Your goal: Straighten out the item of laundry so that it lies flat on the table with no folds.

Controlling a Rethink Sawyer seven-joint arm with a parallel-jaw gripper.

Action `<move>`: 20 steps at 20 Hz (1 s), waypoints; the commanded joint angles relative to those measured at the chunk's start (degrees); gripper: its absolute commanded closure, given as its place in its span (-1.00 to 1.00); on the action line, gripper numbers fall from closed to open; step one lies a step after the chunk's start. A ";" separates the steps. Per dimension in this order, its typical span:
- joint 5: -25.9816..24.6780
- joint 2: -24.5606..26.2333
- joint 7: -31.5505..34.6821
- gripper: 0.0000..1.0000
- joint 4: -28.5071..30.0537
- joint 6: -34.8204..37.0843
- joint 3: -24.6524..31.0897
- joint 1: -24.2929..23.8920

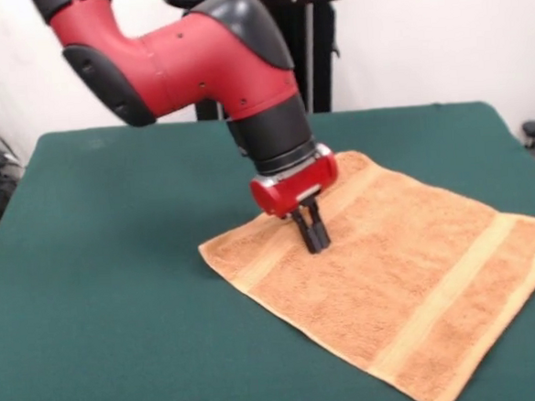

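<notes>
- Black fingers of the end effector [312, 237] hang under a red wrist housing, tilted a little, with their tips down at the surface of the towel [392, 279]. The two fingers stand close together with barely a gap, so I read them as closed; whether a pinch of terry cloth sits between them cannot be made out from the front view.
- Contact point — the tips meet the cloth in its left part, just right of the left woven band and not far from the left corner.
- Red and black arm [203, 63] comes down from the upper left, its black forearm sleeve leading into the wrist above the towel's far-left edge.
- Orange-tan towel itself lies spread as a skewed square on the right half of the worktop [98, 267]: one corner near the left centre, one at the far side beside the wrist, one at the right edge of the picture, one at the near edge, where the tip runs to the frame's bottom.
- Both woven bands show as pale, straight stripes running full length — one near the left edge, one near the right — with no doubled layer, turned corner or ridge that I can see.
- Judgement on progress: the flattening looks essentially done. What seems left is small — letting go if cloth is held, lifting clear without dragging the left part up, and checking the area hidden under the wrist.
- Dark green worktop surrounds the towel with wide bare cloth to the left and far side.
</notes>
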 commanded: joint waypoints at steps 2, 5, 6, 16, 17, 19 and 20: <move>-8.59 9.45 -17.71 1.00 2.15 10.91 -0.32 -6.05; -8.49 8.44 -16.74 1.00 2.52 12.55 -0.27 -5.15; -8.49 8.38 -16.65 1.00 2.68 12.70 -0.03 -5.34; -8.42 8.78 -16.85 1.00 4.45 12.24 2.74 -7.71; -8.35 8.64 -16.93 1.00 4.74 12.40 2.96 -7.89; -8.15 8.18 -16.88 1.00 5.88 12.41 3.72 -8.68; -7.92 7.21 -16.36 1.00 6.85 12.43 4.06 -8.75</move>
